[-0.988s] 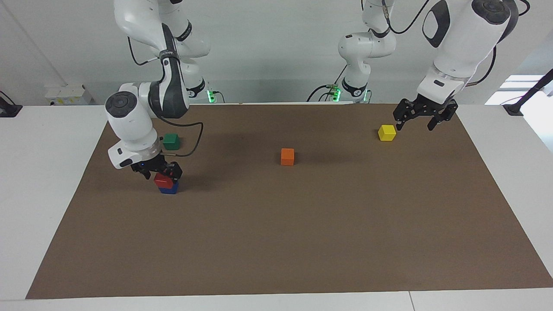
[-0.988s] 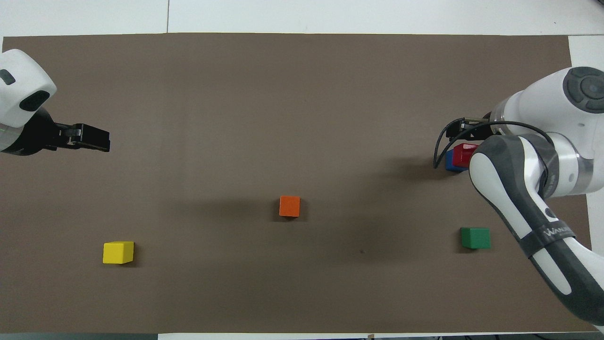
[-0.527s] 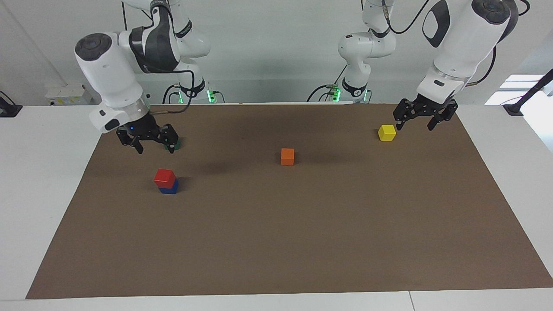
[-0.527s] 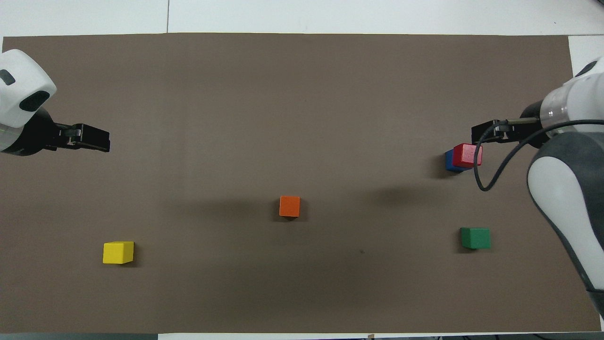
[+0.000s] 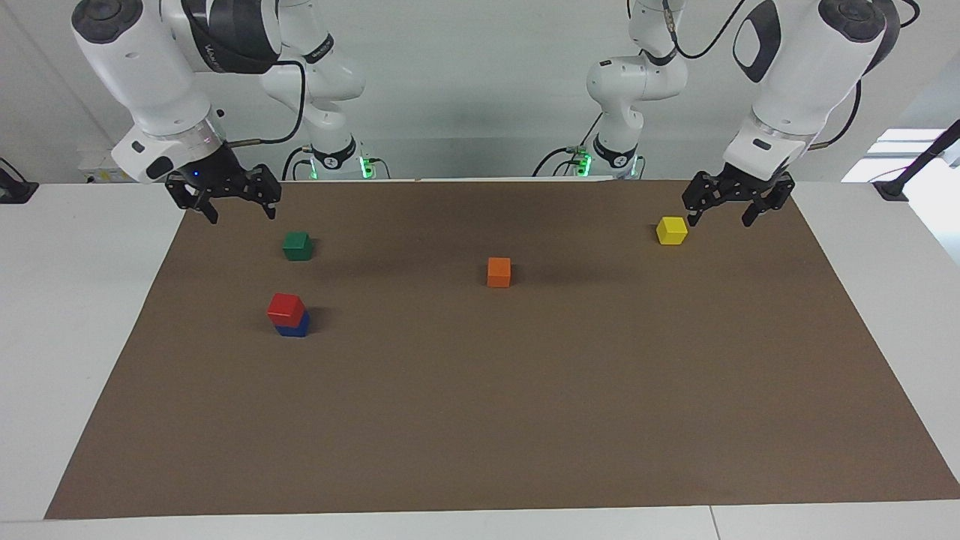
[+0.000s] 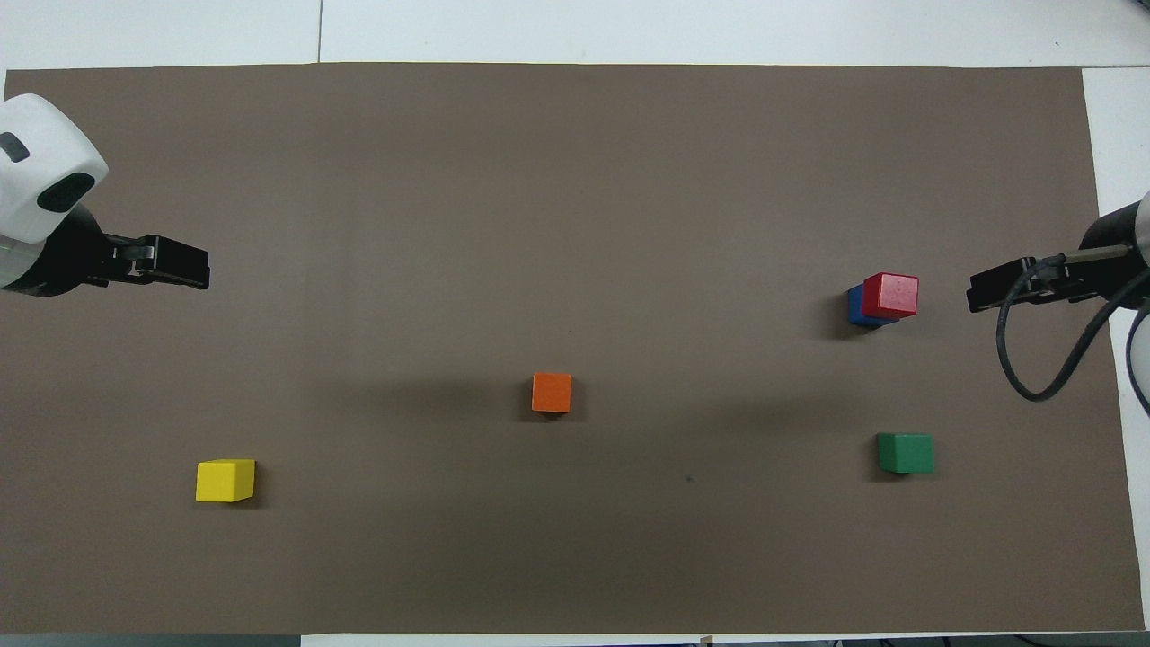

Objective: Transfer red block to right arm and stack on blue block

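The red block (image 5: 286, 307) (image 6: 890, 295) sits on top of the blue block (image 5: 294, 327) (image 6: 854, 305), slightly skewed, toward the right arm's end of the brown mat. My right gripper (image 5: 232, 202) (image 6: 979, 295) hangs open and empty, raised over the mat's edge at its own end, well clear of the stack. At the other end, my left gripper (image 5: 721, 208) (image 6: 199, 267) waits open and empty in the air beside the yellow block (image 5: 671, 229) (image 6: 225, 480).
An orange block (image 5: 499, 271) (image 6: 551, 393) lies mid-mat. A green block (image 5: 297, 245) (image 6: 905, 452) stands nearer to the robots than the stack. The brown mat (image 5: 525, 420) (image 6: 539, 180) covers most of the white table.
The right gripper has let go of the red block, risen off the stack and drawn back toward its base end. The stack stays put. The left arm has not moved.
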